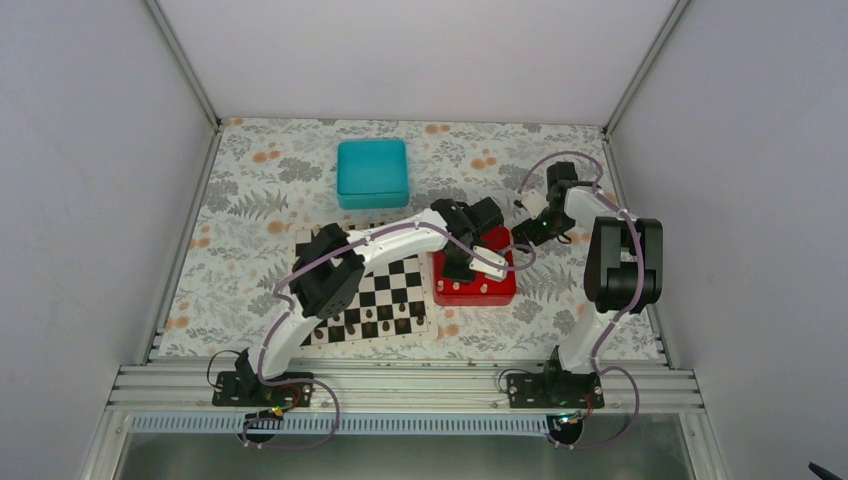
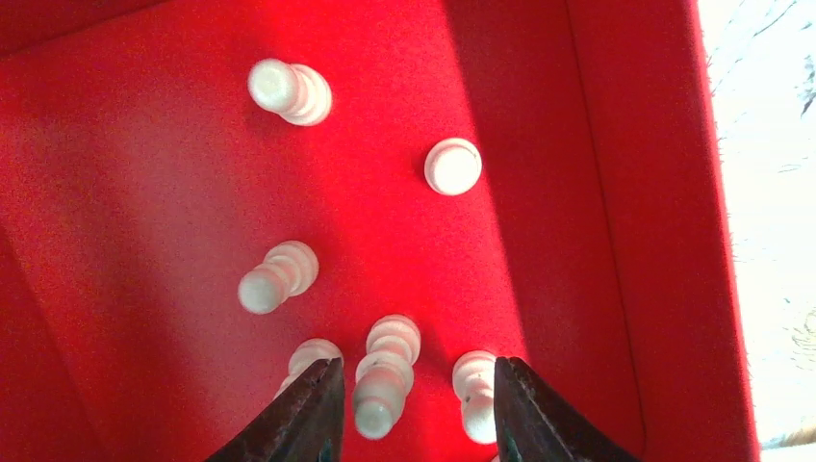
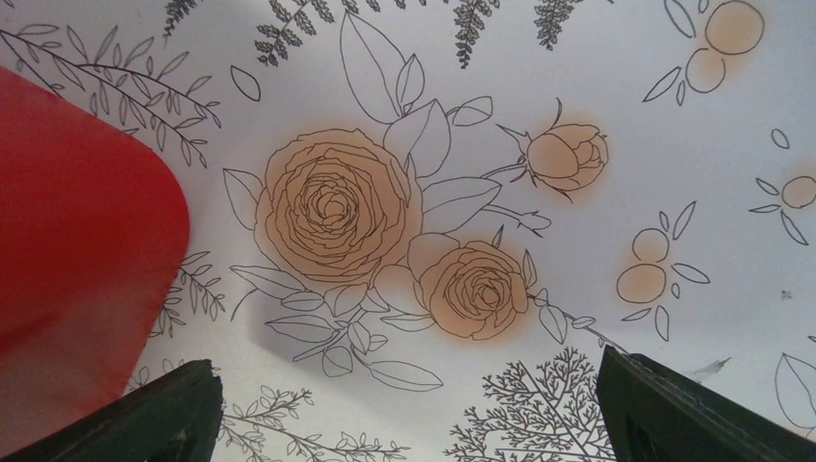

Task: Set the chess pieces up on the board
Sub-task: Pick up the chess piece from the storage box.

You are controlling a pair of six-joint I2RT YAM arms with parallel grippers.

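Several cream chess pieces stand in the red tray; one is far from the fingers and another is off to the right. My left gripper hangs low over the tray, open. One cream piece stands between its fingers with a gap on both sides. A second piece is close by the right finger, and a third is half hidden behind the left finger. The board lies left of the tray. My right gripper is wide open and empty over the floral cloth.
Dark pieces line the near rows of the board. A teal box sits behind the board. A rounded corner of the red tray shows at the left of the right wrist view. White walls enclose the table on three sides.
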